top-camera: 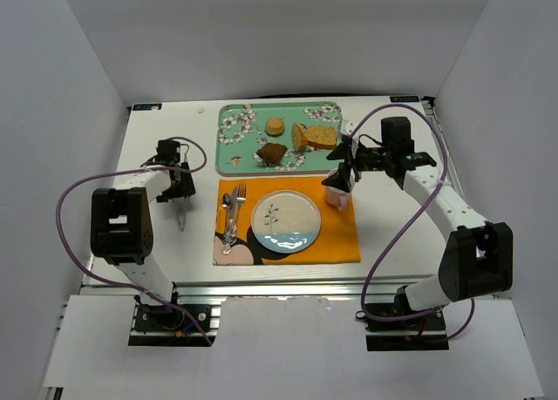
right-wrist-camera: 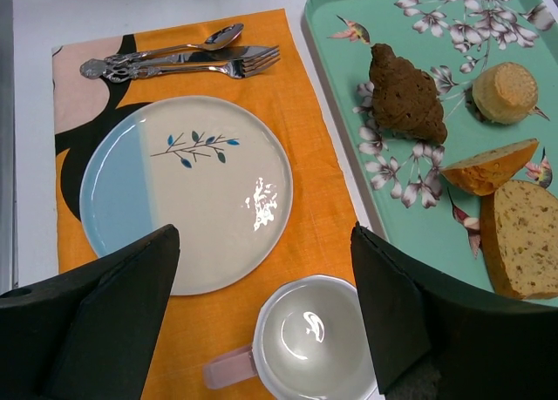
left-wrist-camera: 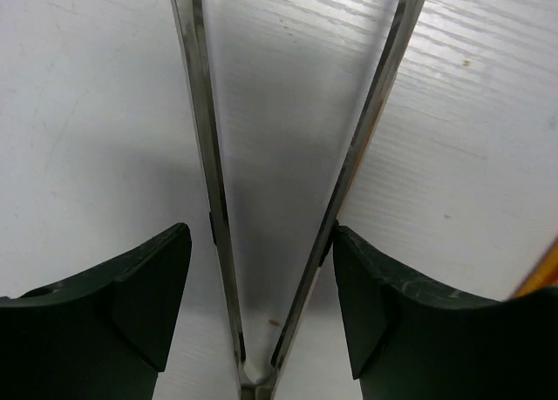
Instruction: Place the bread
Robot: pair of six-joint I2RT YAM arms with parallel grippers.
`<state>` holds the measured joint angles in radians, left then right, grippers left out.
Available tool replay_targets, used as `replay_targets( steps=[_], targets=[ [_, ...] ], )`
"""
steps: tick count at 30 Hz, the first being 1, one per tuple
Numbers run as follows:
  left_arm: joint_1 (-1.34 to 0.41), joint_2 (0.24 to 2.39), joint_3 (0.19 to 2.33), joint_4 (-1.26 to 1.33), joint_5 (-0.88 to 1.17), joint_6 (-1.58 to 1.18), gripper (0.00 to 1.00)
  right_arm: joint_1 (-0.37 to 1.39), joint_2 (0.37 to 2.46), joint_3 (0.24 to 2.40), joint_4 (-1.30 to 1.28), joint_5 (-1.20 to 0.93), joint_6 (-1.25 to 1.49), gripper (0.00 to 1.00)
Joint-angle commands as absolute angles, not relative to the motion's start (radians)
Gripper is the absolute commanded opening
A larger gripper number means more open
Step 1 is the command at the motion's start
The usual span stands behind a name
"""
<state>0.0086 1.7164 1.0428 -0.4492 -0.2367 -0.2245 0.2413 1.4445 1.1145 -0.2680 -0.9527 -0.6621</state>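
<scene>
The bread is a golden-tan slice lying at the right end of the teal flowered tray. It also shows at the right edge of the right wrist view. My right gripper is open and empty. It hovers over a white cup, between the tray and the empty blue-and-cream plate. My left gripper is open low over the table, far left of the tray. Its fingers straddle metal tongs; the right finger touches one tong arm.
On the tray lie a narrow yellowish slice, a dark brown chunk and a round bun. An orange placemat carries the plate, the cup and the cutlery. White walls enclose the table.
</scene>
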Motion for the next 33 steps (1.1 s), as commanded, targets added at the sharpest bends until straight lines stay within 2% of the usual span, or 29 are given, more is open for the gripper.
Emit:
replay_targets(
  steps=[1,12,16,17,19,23,26,29,33],
  targets=[
    [0.040,1.738,1.069,-0.411,-0.232,-0.202,0.75,0.230,1.430,1.126,-0.282,-0.971,-0.664,0.84],
    [0.069,1.752,0.933,-0.298,-0.086,-0.233,0.63,0.206,1.431,1.147,-0.295,-0.963,-0.664,0.84],
    [0.074,1.736,0.881,-0.275,-0.066,-0.239,0.48,0.196,1.428,1.149,-0.295,-0.966,-0.664,0.84],
    [0.074,1.733,0.873,-0.269,-0.063,-0.239,0.39,0.195,1.427,1.149,-0.295,-0.968,-0.663,0.84],
    [0.074,1.714,0.862,-0.262,-0.045,-0.244,0.32,0.192,1.427,1.150,-0.296,-0.969,-0.664,0.84],
    [0.074,1.645,0.877,-0.262,0.052,-0.285,0.11,0.183,1.419,1.150,-0.291,-0.973,-0.660,0.84],
    [0.054,1.557,0.923,-0.276,0.161,-0.339,0.05,0.173,1.410,1.146,-0.281,-0.974,-0.652,0.84],
    [-0.009,1.467,1.010,-0.290,0.309,-0.456,0.04,0.160,1.398,1.135,-0.252,-0.977,-0.626,0.84],
    [-0.116,1.445,1.097,-0.255,0.445,-0.633,0.10,0.144,1.393,1.134,-0.224,-0.985,-0.600,0.84]
  ],
)
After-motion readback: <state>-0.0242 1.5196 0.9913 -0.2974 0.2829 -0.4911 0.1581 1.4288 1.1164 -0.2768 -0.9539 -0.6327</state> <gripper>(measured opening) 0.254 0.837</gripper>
